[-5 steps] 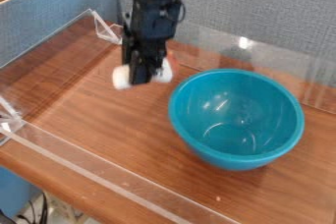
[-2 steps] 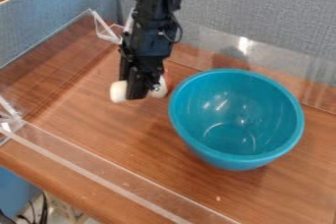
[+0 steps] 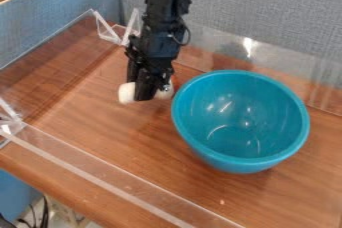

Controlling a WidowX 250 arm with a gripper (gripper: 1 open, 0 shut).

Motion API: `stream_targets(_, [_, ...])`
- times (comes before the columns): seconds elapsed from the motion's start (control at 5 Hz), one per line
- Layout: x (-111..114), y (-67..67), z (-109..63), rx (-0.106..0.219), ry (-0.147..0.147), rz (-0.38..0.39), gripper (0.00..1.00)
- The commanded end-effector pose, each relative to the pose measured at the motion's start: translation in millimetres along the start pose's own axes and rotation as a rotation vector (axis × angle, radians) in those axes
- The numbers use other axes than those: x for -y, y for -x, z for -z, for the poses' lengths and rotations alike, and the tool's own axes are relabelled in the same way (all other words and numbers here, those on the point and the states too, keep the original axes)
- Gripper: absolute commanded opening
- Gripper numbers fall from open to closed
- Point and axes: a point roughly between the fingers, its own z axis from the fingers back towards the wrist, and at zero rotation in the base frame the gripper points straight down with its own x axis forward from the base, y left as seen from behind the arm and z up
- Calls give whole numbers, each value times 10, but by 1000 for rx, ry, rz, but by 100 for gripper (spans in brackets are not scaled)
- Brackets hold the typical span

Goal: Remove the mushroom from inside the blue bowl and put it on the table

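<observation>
Mushroom in the grip beside the bowl

The black arm (image 3: pixel 166 10) comes down from the top of the view over the wood-grain table (image 3: pixel 100 117); its hand (image 3: pixel 146 90) is closed on the mushroom (image 3: pixel 128 93), whose pale stem pokes out to the left of the dark fingers; a patch of the cap shows at their right side. The mushroom is outside the bowl (image 3: pixel 242 122), to its left in the view and near its rim; it is low over the table, though whether it touches the wood is hard to tell from this angle, since the hand covers much of it.

The bowl is turquoise, round and deep, and stands upright on the right part of the table; its inside is bare, with small glints of light on the smooth wall; clear edging (image 3: pixel 114 180) runs along the near side of the table, and more of it (image 3: pixel 274 60) stands behind the bowl; beyond that rises a grey fabric-like panel (image 3: pixel 267 7); a bluish panel (image 3: pixel 60 12) slants along the left; cables (image 3: pixel 42 212) show at the lower left corner.
</observation>
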Motion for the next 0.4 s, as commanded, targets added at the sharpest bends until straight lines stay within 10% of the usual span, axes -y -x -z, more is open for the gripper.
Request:
stream_targets(0.0, [-145,60,-102,38,-34,-18,0])
stream_targets(0.2, [-221,140,-21,25,-30,-15,0])
